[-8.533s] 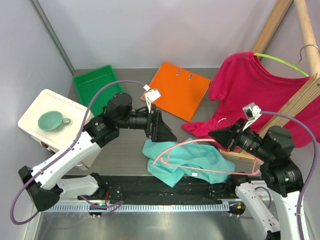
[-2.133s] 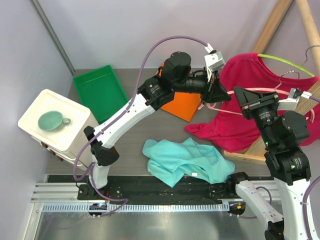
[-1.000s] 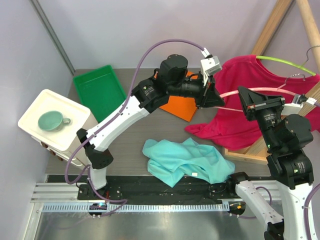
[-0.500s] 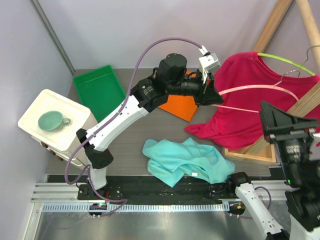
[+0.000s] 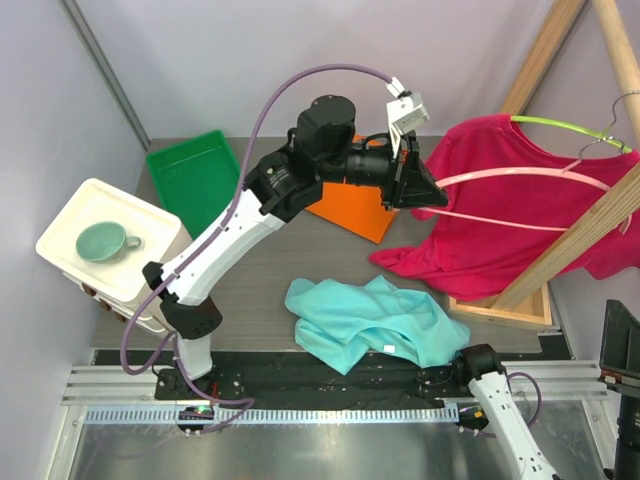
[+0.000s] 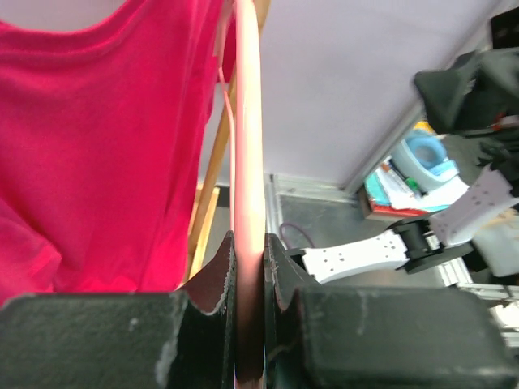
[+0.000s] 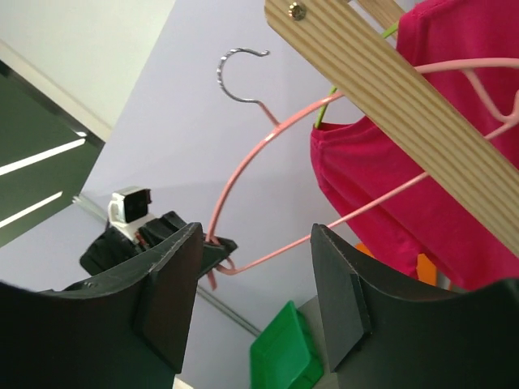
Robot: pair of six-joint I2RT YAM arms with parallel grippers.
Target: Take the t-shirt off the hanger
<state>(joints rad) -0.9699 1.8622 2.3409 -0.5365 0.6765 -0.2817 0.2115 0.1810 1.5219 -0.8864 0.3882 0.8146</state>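
Top external view, nearest the bases: the teal t-shirt (image 5: 370, 320) lies crumpled on the worktop (image 5: 260, 290) close to the near edge, with no hanger in it. Of the right arm (image 5: 505, 420), little more than the lowest link shows at the bottom right.

From its base on the left, the left arm (image 5: 230, 240) rises and stretches far to the right, high over the orange folder (image 5: 352, 205). Its left hand (image 5: 415, 186) points right and is clenched on one end of the pink hanger (image 5: 520, 178). That hanger reaches across the front of the red t-shirt (image 5: 480, 215) towards the wooden rack (image 5: 570, 245). The red t-shirt hangs from a green hanger (image 5: 565, 124) at the far right.

Left wrist view gives the grip itself, which the overhead view does not: both fingers (image 6: 212, 275) press flat on the pink rod with no gap.

Right wrist view looks upward. The right hand (image 7: 255, 239) is released, its fingers spread with nothing between them and the pink hanger well beyond. The hanger's metal hook (image 7: 242, 69) sits just beside the end of the rack's beam. Whether it rests on anything cannot be told.
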